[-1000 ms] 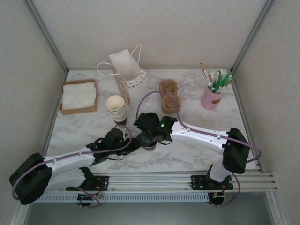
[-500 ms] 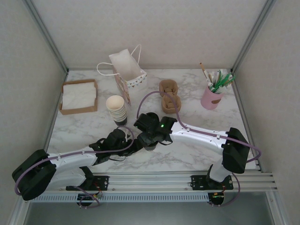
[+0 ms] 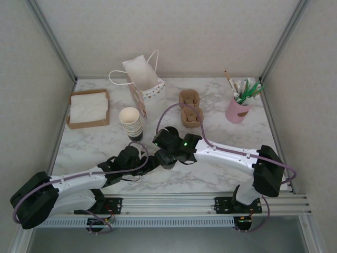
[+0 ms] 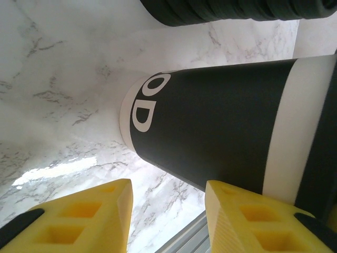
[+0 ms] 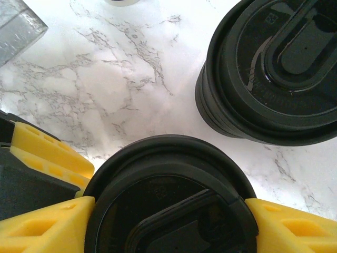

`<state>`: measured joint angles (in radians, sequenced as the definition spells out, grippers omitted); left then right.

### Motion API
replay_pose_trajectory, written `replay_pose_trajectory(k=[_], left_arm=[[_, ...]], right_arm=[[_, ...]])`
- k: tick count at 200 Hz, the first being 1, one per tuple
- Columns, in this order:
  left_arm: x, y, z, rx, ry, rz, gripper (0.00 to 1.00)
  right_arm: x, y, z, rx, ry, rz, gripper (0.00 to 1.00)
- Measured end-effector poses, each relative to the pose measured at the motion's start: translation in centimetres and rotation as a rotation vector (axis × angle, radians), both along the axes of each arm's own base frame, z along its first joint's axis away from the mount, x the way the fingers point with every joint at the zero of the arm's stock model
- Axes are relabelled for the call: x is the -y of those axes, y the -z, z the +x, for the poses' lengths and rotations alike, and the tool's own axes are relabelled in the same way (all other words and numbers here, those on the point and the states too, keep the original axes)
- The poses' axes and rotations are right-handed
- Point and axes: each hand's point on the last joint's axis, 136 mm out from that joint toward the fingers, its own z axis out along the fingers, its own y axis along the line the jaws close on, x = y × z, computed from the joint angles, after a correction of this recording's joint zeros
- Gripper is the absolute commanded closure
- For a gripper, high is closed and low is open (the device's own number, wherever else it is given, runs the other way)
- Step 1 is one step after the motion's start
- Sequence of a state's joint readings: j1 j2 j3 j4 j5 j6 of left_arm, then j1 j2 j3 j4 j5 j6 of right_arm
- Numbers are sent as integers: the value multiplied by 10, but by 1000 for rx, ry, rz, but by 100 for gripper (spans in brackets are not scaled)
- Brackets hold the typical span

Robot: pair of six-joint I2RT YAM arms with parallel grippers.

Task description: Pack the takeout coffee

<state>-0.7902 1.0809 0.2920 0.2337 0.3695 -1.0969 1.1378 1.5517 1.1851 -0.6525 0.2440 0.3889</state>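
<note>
Against the frame a second earlier, the right wrist had slid a little toward the near edge in the top view; the stack of lidless cups (image 3: 130, 122) had not shifted. The takeout coffee (image 4: 210, 126) stood on the marble surface (image 5: 105, 79) near front centre, just beside the stack of black lids (image 5: 271, 68). Right gripper (image 5: 168, 224): jaws pinching the cup's black lid (image 5: 168, 190) at opposite sides of its rim. Left gripper (image 4: 167, 197): jaws spread, low beside the dark lower wall, bare marble between them; contact with the cup could not be settled. Cup upright, long axis vertical, base down, lid up. Judged light; the paper wall is thin and would buckle under a hard squeeze, and the lid is stiffer but might pop off. Fill unknown. Better hold: gently around the dark body.
</note>
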Motion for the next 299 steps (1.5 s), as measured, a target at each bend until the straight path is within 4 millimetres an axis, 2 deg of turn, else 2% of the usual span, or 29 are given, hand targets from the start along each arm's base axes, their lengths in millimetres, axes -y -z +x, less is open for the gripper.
replay_pose_trajectory(k=[66,113,171,247,299], left_arm=[[-8,-9,-1,29,-23,-9,55],[-25,-21,4,57,-83,-14,52],[-43,-19,11,58,-131,17,51],[-49,-14,12,58,-132,48,50],[-47,-20,15,70,-124,54,50]], right_arm=[[-1,1,2,11,29,38,31],[-2,0,1,12,28,37,24],[3,0,-2,-7,20,-7,16],[8,-4,-4,-20,13,-43,2],[8,-6,-6,-29,9,-43,1]])
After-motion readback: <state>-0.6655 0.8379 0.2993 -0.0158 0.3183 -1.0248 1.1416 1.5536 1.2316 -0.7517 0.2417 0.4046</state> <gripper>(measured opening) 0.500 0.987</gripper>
